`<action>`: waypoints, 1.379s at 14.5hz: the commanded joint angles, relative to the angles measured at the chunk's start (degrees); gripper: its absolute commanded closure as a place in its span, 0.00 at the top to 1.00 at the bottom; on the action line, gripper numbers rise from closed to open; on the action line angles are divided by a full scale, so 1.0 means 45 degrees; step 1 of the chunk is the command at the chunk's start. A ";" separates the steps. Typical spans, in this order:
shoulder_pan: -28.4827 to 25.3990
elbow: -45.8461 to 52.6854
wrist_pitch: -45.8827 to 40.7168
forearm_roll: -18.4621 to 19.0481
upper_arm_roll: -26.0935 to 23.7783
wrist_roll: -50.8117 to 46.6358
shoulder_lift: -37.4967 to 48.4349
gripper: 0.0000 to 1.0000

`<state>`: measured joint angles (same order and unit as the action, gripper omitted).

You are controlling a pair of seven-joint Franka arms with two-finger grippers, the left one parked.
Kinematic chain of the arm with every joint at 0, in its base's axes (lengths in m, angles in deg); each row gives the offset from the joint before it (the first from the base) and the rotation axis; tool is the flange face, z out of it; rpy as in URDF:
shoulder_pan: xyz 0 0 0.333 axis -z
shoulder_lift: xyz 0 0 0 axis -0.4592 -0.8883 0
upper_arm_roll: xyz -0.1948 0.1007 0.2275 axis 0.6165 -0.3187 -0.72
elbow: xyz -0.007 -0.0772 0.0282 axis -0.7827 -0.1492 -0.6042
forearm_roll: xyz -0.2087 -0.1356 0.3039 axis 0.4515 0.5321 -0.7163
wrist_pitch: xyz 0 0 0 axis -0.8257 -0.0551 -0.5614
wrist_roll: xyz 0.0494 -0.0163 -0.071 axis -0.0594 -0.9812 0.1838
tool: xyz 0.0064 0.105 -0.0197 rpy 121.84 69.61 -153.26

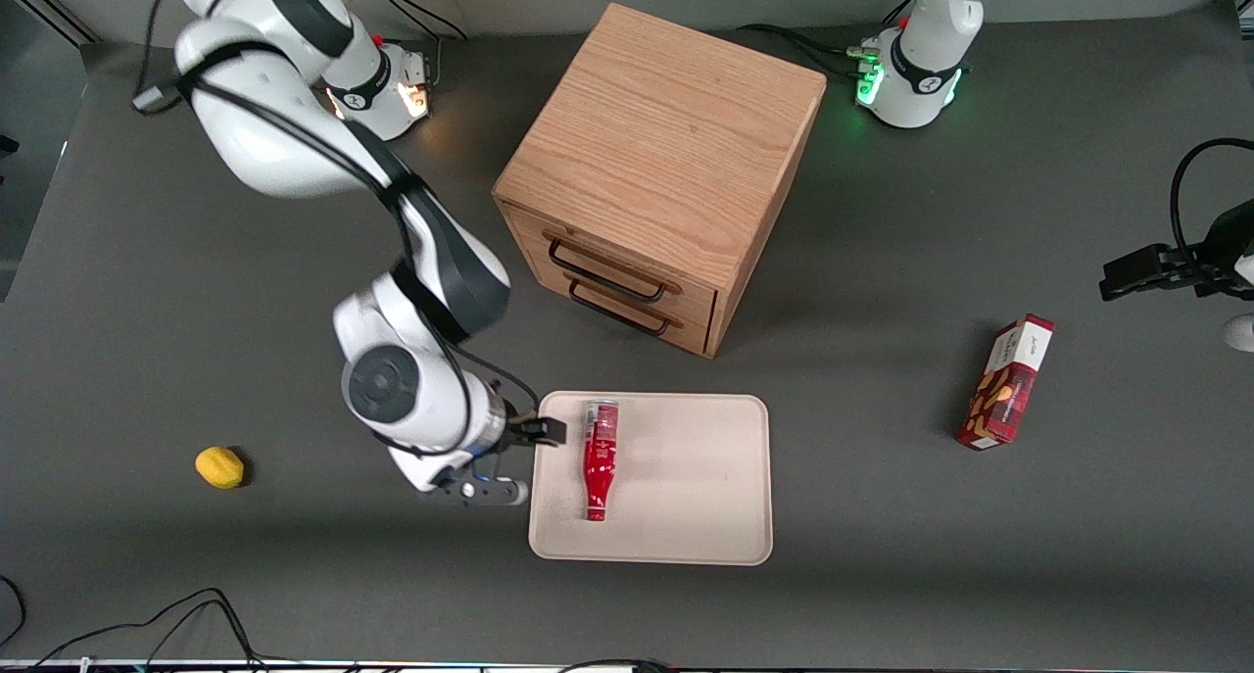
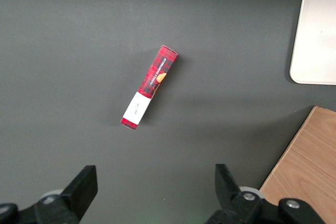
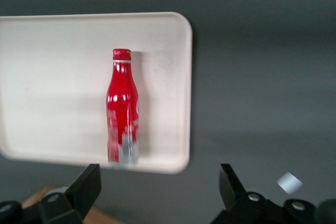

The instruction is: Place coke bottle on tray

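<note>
The coke bottle (image 1: 600, 459) lies flat on the pale beige tray (image 1: 700, 482), near the tray's edge toward the working arm, silver base pointing toward the drawer cabinet and neck toward the front camera. My gripper (image 1: 524, 462) hangs beside that tray edge, above the table, apart from the bottle. In the right wrist view the bottle (image 3: 122, 110) lies on the tray (image 3: 58, 77) and my gripper (image 3: 157, 190) is open and empty, its fingers wide apart.
A wooden drawer cabinet (image 1: 658, 168) stands farther from the front camera than the tray. A red snack box (image 1: 1006, 382) lies toward the parked arm's end. A small yellow object (image 1: 219, 466) lies toward the working arm's end.
</note>
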<state>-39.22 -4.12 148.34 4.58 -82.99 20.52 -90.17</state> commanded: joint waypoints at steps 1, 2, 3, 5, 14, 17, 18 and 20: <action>0.0821 -0.0719 -0.2603 0.0154 -0.0125 -0.0270 0.2919 1.00; 0.1056 -0.0719 -0.3367 0.0154 -0.0047 -0.0251 0.3798 1.00; 0.1271 -0.0719 -0.4225 0.0154 0.0050 -0.0231 0.4619 1.00; 0.1740 -0.0700 -0.6255 0.0019 0.0361 0.0001 0.5872 1.00; 0.1839 -0.9206 -0.5078 -0.2678 0.4484 0.2073 1.4269 1.00; 0.1820 -0.9625 -0.4956 -0.2717 0.4465 0.2093 1.4744 1.00; 0.1781 -0.9587 -0.4976 -0.2717 0.4484 0.2209 1.4745 1.00; 0.1781 -0.9490 -0.5034 -0.2736 0.4504 0.3008 1.4609 1.00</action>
<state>-30.94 -45.83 124.60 -6.33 -63.27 30.97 -24.81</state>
